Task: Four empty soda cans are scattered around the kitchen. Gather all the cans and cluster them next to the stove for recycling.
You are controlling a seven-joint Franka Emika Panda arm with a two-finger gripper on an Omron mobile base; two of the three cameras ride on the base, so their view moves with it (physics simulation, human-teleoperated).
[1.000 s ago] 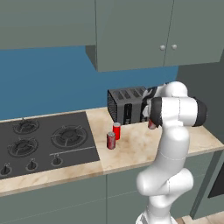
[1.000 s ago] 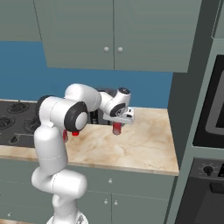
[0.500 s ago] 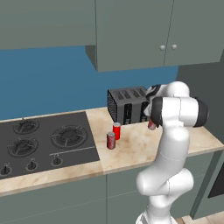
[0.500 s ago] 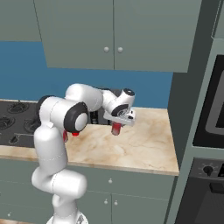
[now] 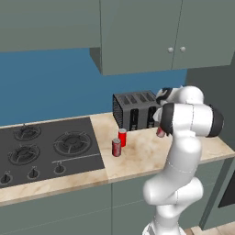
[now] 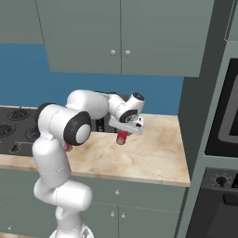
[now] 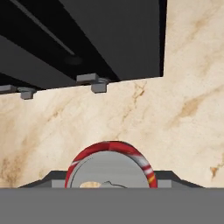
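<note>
We are on the third can (image 6: 122, 136), gripper (image 6: 123, 135) with fingers clamped on it just in front of the toaster (image 5: 136, 110), lifted off the counter (image 6: 153, 153). Two cans (image 5: 119, 142) already stand beside the stove (image 5: 46, 149), at its 3 o'clock edge. Next, we judge, the arm must swing toward 9 o'clock and set this one beside them. Against a second ago, the can has moved slightly toward the counter's front edge
</note>
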